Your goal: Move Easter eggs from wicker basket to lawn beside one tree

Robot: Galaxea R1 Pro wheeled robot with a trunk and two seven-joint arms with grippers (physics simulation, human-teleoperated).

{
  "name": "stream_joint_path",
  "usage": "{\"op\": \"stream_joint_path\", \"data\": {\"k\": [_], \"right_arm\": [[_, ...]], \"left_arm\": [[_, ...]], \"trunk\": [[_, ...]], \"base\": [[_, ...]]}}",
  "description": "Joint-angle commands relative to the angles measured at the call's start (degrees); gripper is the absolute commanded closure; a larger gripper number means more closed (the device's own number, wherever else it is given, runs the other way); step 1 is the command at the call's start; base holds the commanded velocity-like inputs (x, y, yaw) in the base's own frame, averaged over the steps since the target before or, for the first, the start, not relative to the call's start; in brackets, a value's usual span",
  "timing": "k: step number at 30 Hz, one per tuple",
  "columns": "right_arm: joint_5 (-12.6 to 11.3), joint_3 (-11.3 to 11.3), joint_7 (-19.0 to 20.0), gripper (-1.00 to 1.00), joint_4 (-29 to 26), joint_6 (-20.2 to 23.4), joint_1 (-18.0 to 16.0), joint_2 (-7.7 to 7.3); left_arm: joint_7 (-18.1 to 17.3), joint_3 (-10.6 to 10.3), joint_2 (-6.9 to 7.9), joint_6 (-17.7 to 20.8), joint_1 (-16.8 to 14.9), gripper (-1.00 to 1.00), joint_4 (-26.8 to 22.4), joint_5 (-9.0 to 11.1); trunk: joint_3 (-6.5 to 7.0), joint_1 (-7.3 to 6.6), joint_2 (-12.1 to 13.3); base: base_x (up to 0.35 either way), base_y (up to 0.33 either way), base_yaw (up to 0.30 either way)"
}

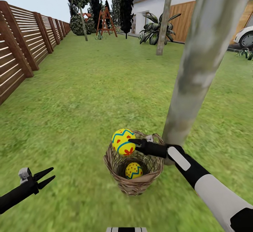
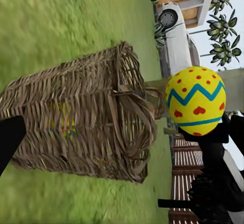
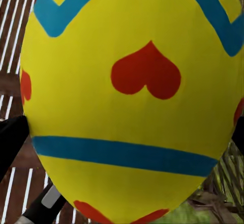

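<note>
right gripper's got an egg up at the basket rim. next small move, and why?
Probably carry the held egg sideways clear of the wicker basket toward the tree just behind it, then lower it to the lawn. The right gripper is closed on it above the rim, the trunk base stands close, and another egg still waits inside.

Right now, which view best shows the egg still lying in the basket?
The head view: it looks down into the wicker basket at the egg inside. The left wrist view only hints at it through the weave; the right wrist view shows the held egg.
</note>
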Motion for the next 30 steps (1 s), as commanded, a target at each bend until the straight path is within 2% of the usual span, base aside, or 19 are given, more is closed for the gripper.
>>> {"op": "stream_joint_path", "data": {"k": [1,6,7,9,10,11,12,16,18,21,26,30], "right_arm": [[-0.09,0.18,1.13,1.00,0.17,0.01,-0.03,-0.25],[-0.05,0.16,2.33,1.00,0.56,-0.10,0.06,-0.57],[-0.04,0.15,2.39,1.00,0.67,-0.11,0.06,-0.91],[0.09,0.24,2.41,1.00,1.69,-0.10,0.19,-2.68],[1.53,0.25,2.49,1.00,2.84,-0.06,0.57,-3.06],[3.98,0.26,3.12,1.00,3.65,-0.02,1.15,-3.35],[5.14,0.26,3.77,1.00,3.87,0.02,1.34,-3.47],[7.58,0.30,7.15,1.00,4.79,0.29,3.05,-4.55],[8.55,0.31,11.38,1.00,4.85,0.38,3.78,-5.41],[8.99,0.30,17.17,1.00,5.76,0.38,4.08,-7.44],[9.41,0.27,18.13,1.00,8.03,0.33,4.11,-9.27],[9.42,0.27,18.16,1.00,8.13,0.32,4.11,-11.61]], "left_arm": [[-0.15,0.04,0.00,0.60,-0.01,-1.00,-0.01,0.05],[-0.15,0.03,0.06,0.60,-0.01,-1.00,-0.05,-0.02],[-0.15,0.03,0.06,0.60,-0.05,-1.00,-0.05,-0.02],[-0.15,0.03,-0.01,0.60,-0.08,-1.00,-0.05,-0.02],[-0.15,-0.01,-0.02,0.60,-0.05,-1.00,-0.05,-0.03],[-0.18,0.04,0.02,0.60,-0.04,-1.00,-0.01,0.07],[-0.24,0.19,0.10,0.60,-0.05,-1.00,0.01,0.19],[-0.41,0.58,0.31,0.55,-0.07,-1.00,0.03,0.31],[-0.41,0.63,0.32,0.49,-0.07,-1.00,0.05,0.45],[-0.30,0.59,0.24,0.43,-0.08,-1.00,0.10,0.49],[-0.19,0.58,0.22,0.35,-0.03,-1.00,0.32,0.49],[-0.15,0.73,0.23,0.06,-0.05,-1.00,3.64,0.48]], "trunk": [[0.14,-0.23,0.40],[1.04,-1.33,2.40],[1.22,-1.55,2.80],[1.57,-1.99,3.61],[1.75,-2.21,4.01],[1.78,-2.21,4.01],[1.83,-2.21,4.01],[2.08,-2.21,4.01],[2.22,-2.21,4.01],[2.42,-2.21,4.01],[2.76,-2.21,4.01],[3.04,-2.21,4.01]], "base": [[-0.017,0.000,0.000],[-0.292,0.000,0.000],[-0.337,0.000,0.000],[-0.337,0.000,0.000],[-0.292,0.000,0.000],[-0.101,0.000,-0.066],[-0.052,0.000,-0.131],[-0.011,0.000,-0.190],[-0.001,0.000,-0.205],[0.000,0.000,-0.206],[0.000,0.000,-0.206],[0.000,0.000,-0.206]]}}
